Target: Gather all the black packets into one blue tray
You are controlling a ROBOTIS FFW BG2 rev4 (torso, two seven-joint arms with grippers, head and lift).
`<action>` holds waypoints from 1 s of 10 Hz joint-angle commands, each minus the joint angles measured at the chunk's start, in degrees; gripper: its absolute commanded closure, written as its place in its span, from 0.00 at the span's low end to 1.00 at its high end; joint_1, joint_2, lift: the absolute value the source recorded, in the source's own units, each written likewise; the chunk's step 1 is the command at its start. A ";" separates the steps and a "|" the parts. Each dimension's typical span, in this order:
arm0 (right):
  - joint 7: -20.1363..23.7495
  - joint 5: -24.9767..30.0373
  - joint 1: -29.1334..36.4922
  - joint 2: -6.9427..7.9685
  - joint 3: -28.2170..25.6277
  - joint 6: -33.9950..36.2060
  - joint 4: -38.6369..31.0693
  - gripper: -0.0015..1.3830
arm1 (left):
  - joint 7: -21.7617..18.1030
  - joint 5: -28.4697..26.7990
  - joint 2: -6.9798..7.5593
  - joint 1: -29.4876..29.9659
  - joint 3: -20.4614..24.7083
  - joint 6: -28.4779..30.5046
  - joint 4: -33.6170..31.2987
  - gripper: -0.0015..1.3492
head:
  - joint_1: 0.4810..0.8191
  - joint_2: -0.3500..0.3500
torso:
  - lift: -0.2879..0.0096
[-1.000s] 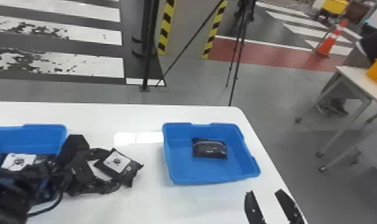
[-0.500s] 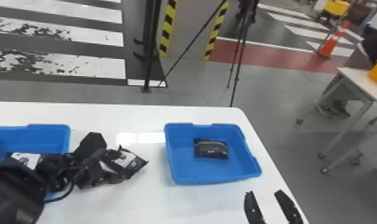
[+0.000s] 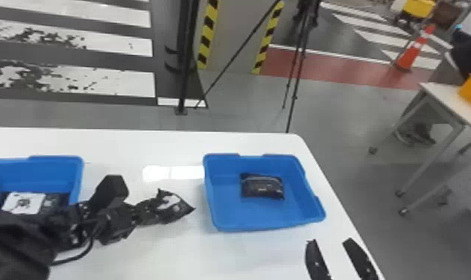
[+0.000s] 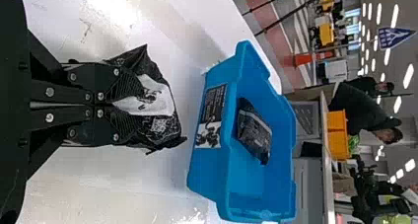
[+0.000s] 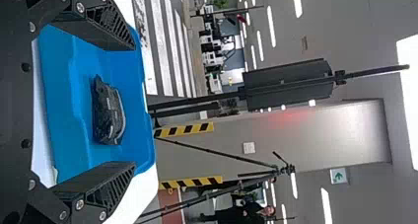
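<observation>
One black packet (image 3: 177, 208) is pinched in your left gripper (image 3: 145, 212) near the right blue tray (image 3: 246, 219), where another packet (image 3: 262, 187) lies; the left tray (image 3: 56, 169) holds more. Your right gripper's (image 3: 329, 242) fingers stand wide apart.

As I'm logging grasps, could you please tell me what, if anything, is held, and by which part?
The left gripper pinches a black packet by its gripper-side end, the other end sticking out; the right gripper holds nothing.
</observation>
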 commanded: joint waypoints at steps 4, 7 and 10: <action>-0.01 -0.30 0.39 0.05 0.00 0.00 -0.19 0.15 | -5.15 -0.03 1.53 10.14 16.48 -0.11 -19.78 0.90 | 0.63 0.00 | 0.60; -0.01 -0.30 0.25 0.05 0.46 0.70 -0.33 0.15 | -5.94 -3.34 2.06 25.05 32.82 4.67 -41.58 0.90 | 0.63 0.00 | 0.60; 0.08 -0.30 -0.03 0.05 0.91 1.55 -0.05 0.15 | -5.94 -3.34 1.97 33.77 45.39 5.37 -47.76 0.90 | 0.63 0.19 | 0.60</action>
